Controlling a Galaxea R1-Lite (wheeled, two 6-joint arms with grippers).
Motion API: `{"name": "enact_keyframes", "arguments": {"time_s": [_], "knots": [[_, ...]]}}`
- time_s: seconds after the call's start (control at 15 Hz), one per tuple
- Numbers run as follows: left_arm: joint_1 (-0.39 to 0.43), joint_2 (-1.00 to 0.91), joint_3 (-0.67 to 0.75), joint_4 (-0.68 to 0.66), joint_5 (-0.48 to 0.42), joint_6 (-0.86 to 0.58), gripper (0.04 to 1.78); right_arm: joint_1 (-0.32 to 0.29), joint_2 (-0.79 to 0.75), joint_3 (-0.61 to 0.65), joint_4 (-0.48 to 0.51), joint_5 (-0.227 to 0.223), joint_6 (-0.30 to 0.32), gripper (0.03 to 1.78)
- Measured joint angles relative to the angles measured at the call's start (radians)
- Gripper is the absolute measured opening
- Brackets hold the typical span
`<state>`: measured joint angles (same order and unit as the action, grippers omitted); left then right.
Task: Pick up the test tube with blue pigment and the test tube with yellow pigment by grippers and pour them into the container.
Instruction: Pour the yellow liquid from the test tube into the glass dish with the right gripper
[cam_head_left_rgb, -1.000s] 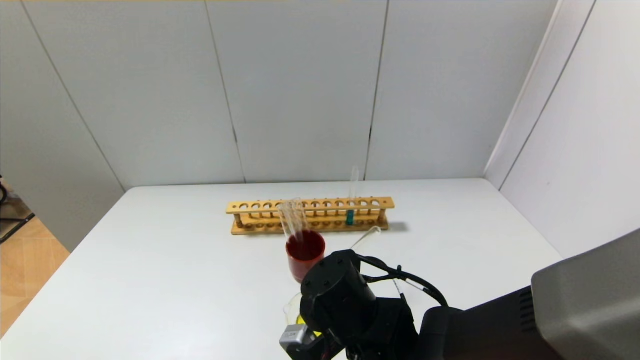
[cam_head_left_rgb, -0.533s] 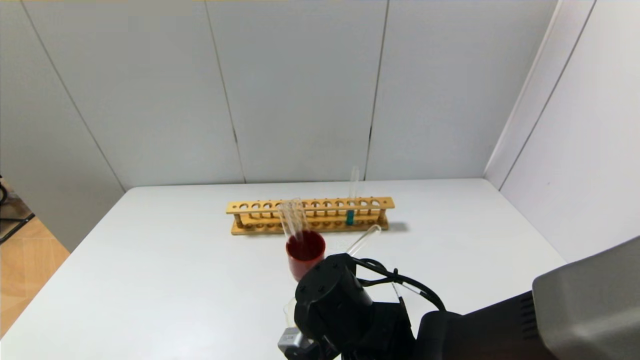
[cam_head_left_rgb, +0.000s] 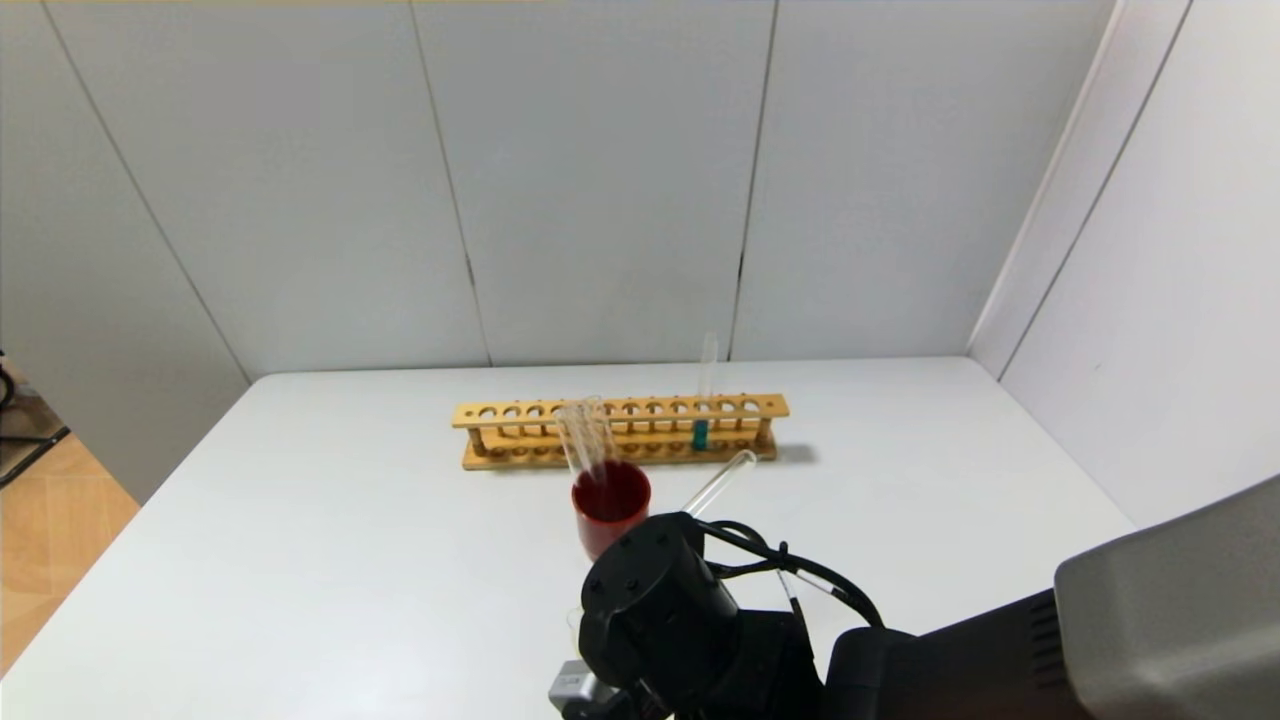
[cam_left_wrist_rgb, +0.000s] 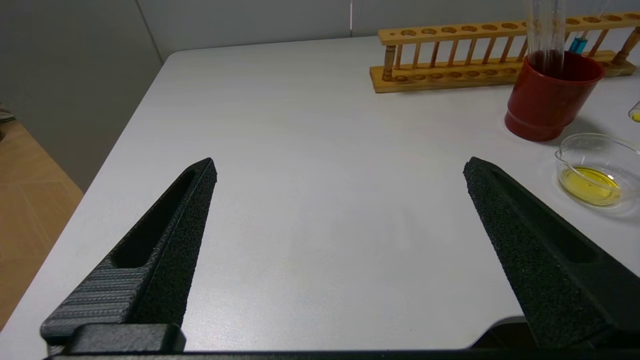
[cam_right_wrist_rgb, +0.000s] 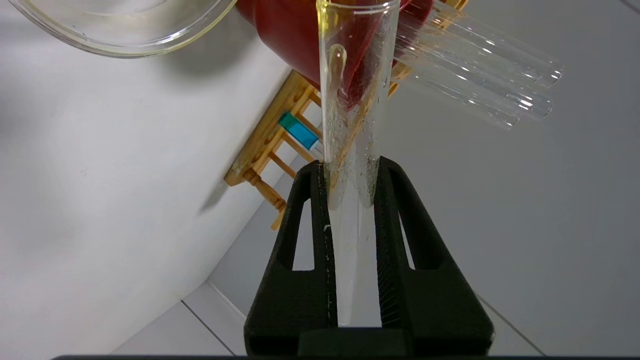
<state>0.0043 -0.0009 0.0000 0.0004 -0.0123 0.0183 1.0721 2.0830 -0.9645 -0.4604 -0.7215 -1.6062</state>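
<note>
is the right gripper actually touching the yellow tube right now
Touching. The right wrist view shows the right gripper shut on the test tube with yellow pigment, both black fingers pressed against the glass with no gap.

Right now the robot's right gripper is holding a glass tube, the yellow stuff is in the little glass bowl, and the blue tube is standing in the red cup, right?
Not quite. The blue tube stands in the wooden rack, not the red cup, as the head view shows. The right gripper does hold a glass tube, and yellow liquid sits in the little glass bowl.
</note>
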Motion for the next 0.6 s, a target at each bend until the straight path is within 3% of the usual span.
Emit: {"name": "enact_keyframes", "arguments": {"time_s": [0.6], "knots": [[0.000, 0.000, 0.000, 0.000, 0.000, -0.001, 1.75, 0.000, -0.026, 0.050, -0.026, -0.003, 0.016, 0.32]]}}
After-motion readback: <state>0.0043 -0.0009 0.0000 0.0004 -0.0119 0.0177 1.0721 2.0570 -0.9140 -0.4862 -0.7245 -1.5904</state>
